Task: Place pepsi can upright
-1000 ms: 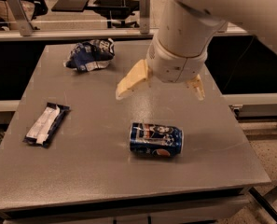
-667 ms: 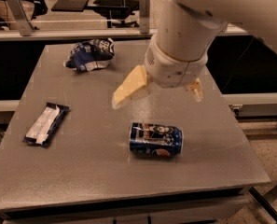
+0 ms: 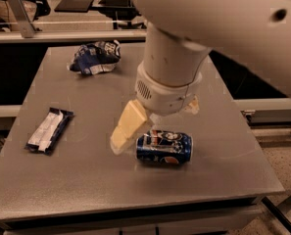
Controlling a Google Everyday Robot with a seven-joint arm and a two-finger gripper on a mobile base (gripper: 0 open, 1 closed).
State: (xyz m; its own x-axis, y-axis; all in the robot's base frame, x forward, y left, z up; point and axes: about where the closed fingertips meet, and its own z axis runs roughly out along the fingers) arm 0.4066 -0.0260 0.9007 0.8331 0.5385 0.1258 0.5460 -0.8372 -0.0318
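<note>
The pepsi can (image 3: 164, 148) lies on its side on the grey table (image 3: 76, 185), right of centre and toward the front edge. It is dark blue with a round logo and silver ends. My gripper (image 3: 157, 126) hangs from the large white arm just above and behind the can. It is open: one cream finger (image 3: 128, 129) reaches down beside the can's left end, and the other finger (image 3: 194, 105) shows only partly behind the wrist at the right. Nothing is held.
A wrinkly blue-and-white snack bag (image 3: 96, 58) lies at the back of the table. A flat dark bar wrapper with a white panel (image 3: 49, 129) lies at the left. Another table and a rail stand behind. The grey table drops off at the right.
The gripper has come down and forward toward the can, and its left finger now reaches beside the can's left end. The can has not moved.
</note>
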